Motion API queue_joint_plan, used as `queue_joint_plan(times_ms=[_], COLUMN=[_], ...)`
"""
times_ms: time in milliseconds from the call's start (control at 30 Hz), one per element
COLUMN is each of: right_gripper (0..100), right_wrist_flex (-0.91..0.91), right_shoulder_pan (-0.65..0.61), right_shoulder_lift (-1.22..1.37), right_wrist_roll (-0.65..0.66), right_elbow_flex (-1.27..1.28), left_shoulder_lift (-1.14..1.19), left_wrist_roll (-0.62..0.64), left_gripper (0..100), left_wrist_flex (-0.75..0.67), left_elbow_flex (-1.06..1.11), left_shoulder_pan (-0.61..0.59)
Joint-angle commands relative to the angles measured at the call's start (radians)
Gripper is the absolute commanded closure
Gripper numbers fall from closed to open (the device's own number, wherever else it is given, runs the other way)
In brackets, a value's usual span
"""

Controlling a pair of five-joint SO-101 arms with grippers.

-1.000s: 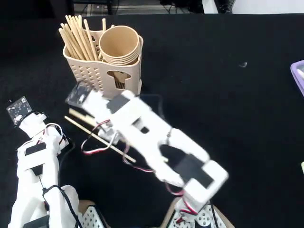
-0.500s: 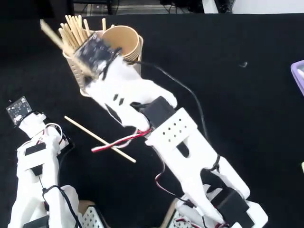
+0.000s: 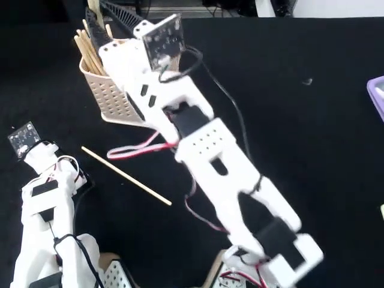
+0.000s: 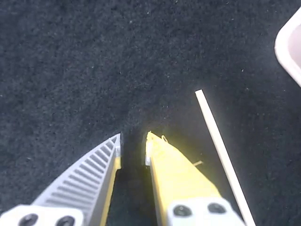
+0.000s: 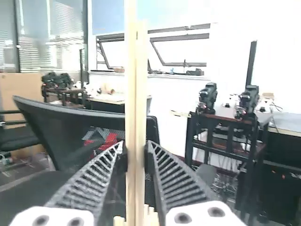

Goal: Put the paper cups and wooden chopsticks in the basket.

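Note:
My right gripper (image 5: 136, 150) is shut on wooden chopsticks (image 5: 135, 84), which stand up between its ribbed fingers against the room behind. In the high view this gripper (image 3: 101, 17) is raised over the far side of the beige perforated basket (image 3: 114, 93), and the arm covers the basket's right half. Several chopsticks (image 3: 87, 48) lean in the basket's left part. A single chopstick (image 3: 126, 176) lies on the black cloth. My left gripper (image 4: 133, 141) hovers just over the cloth beside that chopstick's end (image 4: 207, 113), fingers almost together and holding nothing.
The left arm (image 3: 45, 198) rests at the near left corner. A purple container's edge (image 3: 377, 96) shows at the right border. A pale rim (image 4: 289, 44) sits at the corner of the left wrist view. Black cloth covers the table.
The right arm lifted chopsticks off the cloth and swung them up and away to above the basket, now covering the cups. One chopstick stays on the cloth. The left arm kept still.

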Motion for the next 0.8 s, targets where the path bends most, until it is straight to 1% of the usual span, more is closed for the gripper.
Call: queue_joint_plan(times_ms=[0, 100, 233, 333, 500, 633, 767], right_gripper=[98.8, 98.8, 98.6, 97.9, 88.4, 90.1, 92.5], right_wrist_flex=[-0.026, -0.026, 0.005, 0.146, 0.341, 0.446, 0.591], right_shoulder_pan=[0.031, 0.031, 0.020, 0.009, 0.008, 0.009, -0.015], right_shoulder_lift=[0.068, 0.127, 0.150, 0.125, 0.090, 0.030, -0.091], right_wrist_roll=[-0.011, -0.011, -0.011, -0.011, -0.012, -0.012, -0.012], right_elbow_flex=[-0.105, -0.127, -0.088, -0.088, -0.156, -0.206, -0.202], left_shoulder_lift=[-0.018, -0.018, -0.018, -0.018, -0.020, -0.020, -0.020], left_wrist_roll=[0.006, 0.006, 0.006, 0.006, 0.006, 0.006, 0.006], left_gripper=[90, 90, 90, 90, 90, 90, 90], left_wrist_flex=[-0.014, -0.014, -0.014, -0.014, -0.014, -0.014, -0.014], left_elbow_flex=[-0.015, -0.015, -0.015, -0.015, -0.015, -0.015, -0.015], left_shoulder_pan=[-0.005, -0.005, -0.005, -0.005, -0.005, -0.005, -0.005])
